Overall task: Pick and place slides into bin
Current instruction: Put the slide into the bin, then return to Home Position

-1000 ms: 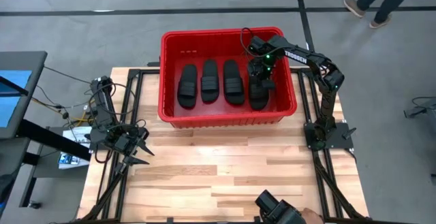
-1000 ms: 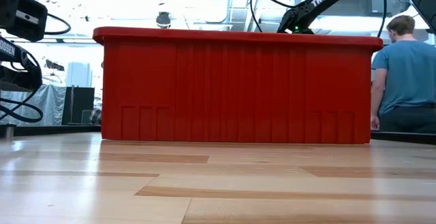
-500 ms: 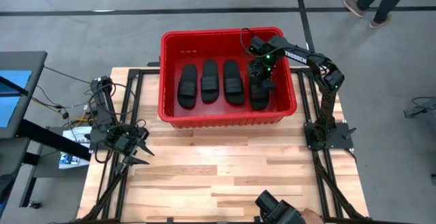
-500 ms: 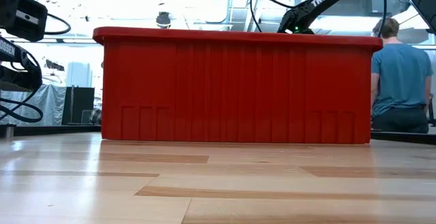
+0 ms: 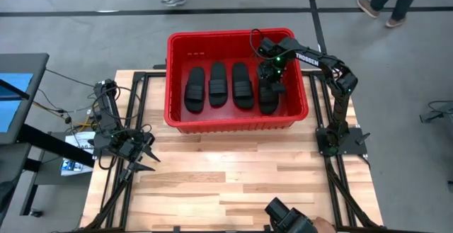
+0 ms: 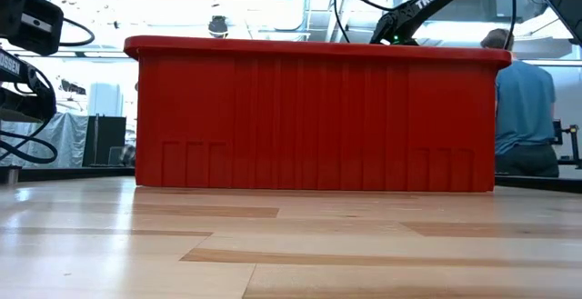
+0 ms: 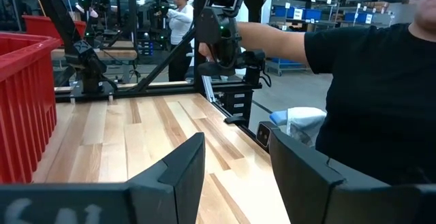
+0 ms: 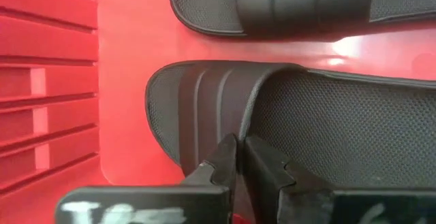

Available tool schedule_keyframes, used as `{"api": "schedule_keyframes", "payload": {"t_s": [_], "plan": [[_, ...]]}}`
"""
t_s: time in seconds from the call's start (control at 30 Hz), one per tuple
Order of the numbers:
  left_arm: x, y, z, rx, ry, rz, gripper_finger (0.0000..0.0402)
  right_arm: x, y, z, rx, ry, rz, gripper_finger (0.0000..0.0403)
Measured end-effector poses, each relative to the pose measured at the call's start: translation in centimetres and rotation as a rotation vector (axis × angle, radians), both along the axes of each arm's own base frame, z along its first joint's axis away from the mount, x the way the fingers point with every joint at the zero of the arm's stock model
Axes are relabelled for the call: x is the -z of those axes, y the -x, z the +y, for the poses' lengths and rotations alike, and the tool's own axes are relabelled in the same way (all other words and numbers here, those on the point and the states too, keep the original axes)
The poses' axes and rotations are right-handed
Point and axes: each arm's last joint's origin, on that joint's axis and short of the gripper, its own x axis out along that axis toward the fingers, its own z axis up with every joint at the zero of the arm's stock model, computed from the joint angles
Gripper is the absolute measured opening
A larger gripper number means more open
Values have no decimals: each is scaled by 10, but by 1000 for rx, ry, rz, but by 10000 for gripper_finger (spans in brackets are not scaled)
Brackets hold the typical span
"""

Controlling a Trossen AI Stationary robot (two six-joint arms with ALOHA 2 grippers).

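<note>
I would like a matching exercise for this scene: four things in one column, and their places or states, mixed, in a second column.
1. bin
2. slides
3. left gripper
4. right gripper

a. lying side by side inside the crate
b. open, over the table's left edge
c. red, at the table's far side
d. down at the rightmost sandal's strap

Pairs: 1-c, 2-a, 3-b, 4-d

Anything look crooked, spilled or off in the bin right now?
Nothing stands out. All four slides lie side by side in the bin, roughly parallel. The right gripper is over the rightmost one; the left gripper waits at the table's edge.
</note>
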Motion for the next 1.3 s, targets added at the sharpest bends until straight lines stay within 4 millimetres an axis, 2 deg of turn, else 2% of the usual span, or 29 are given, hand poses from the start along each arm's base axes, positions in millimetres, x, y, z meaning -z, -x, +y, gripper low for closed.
{"api": "schedule_keyframes", "payload": {"t_s": [0.37,0.87,1.3], "plan": [[0,0,0,0,7,3,156,0,0,0,22,-4,6,22],[0,0,0,0,3,1,156,0,-1,-1,55,-5,8,64],[0,0,0,0,1,1,156,0,-1,-1,59,-2,5,84]]}}
